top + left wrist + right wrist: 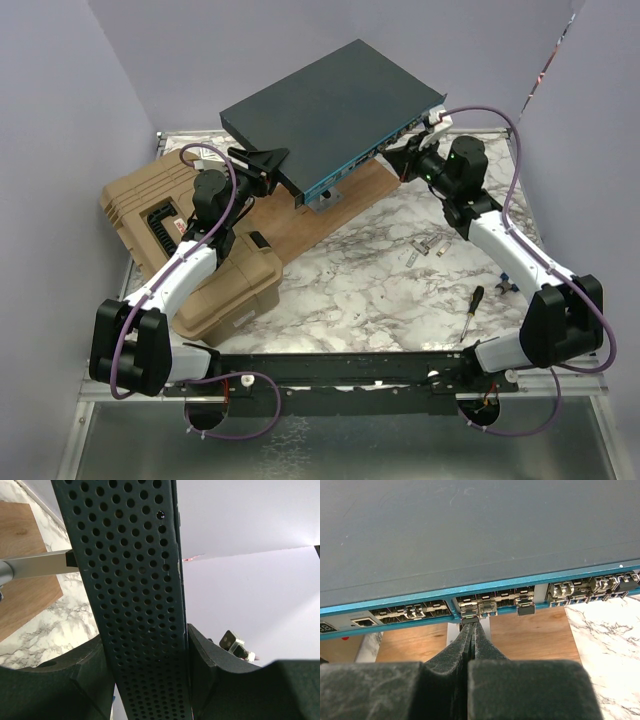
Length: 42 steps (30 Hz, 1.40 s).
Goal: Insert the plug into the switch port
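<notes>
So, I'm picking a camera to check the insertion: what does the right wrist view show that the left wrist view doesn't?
Right wrist only: the teal front face of the switch, its row of ports, and the shut right tool at one port. Left wrist only: the perforated side wall, clamped by the left tool. Both: the switch, the wooden board, the marble table.
</notes>
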Available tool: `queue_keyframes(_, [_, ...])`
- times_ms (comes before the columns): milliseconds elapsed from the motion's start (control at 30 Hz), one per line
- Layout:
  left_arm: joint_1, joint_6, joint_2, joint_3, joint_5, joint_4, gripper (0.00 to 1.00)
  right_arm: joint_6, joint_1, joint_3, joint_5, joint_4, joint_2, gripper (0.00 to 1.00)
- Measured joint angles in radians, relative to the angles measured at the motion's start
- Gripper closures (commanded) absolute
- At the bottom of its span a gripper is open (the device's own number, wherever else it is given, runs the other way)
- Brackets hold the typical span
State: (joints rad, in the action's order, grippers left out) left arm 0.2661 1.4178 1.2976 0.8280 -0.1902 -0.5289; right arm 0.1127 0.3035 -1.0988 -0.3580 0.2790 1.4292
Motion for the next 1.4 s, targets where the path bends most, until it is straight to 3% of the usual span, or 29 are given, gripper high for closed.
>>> queue_keyframes(667, [0.003, -0.008, -0.003, 0.000, 0.009, 0.005, 0.86, 0.034, -0.022, -0.107, -0.067, -0.119, 0.056, 1.00])
queue_keyframes(767, [0.003, -0.014, -0.006, 0.000, 0.011, 0.011, 0.81, 0.035, -0.023, -0.109, -0.064, -0.135, 0.055, 0.98])
queue_keyframes(933, [0.005, -0.020, -0.017, 0.000, 0.016, 0.031, 0.70, 0.028, -0.016, -0.108, -0.027, -0.163, 0.036, 0.82])
queue_keyframes(1200, [0.008, -0.020, -0.023, -0.001, 0.026, 0.039, 0.51, 0.022, 0.003, -0.068, 0.164, -0.199, -0.065, 0.54])
queue_keyframes(1400, [0.010, -0.043, -0.043, -0.010, 0.038, 0.053, 0.35, 0.060, 0.003, -0.024, 0.314, -0.296, -0.155, 0.44])
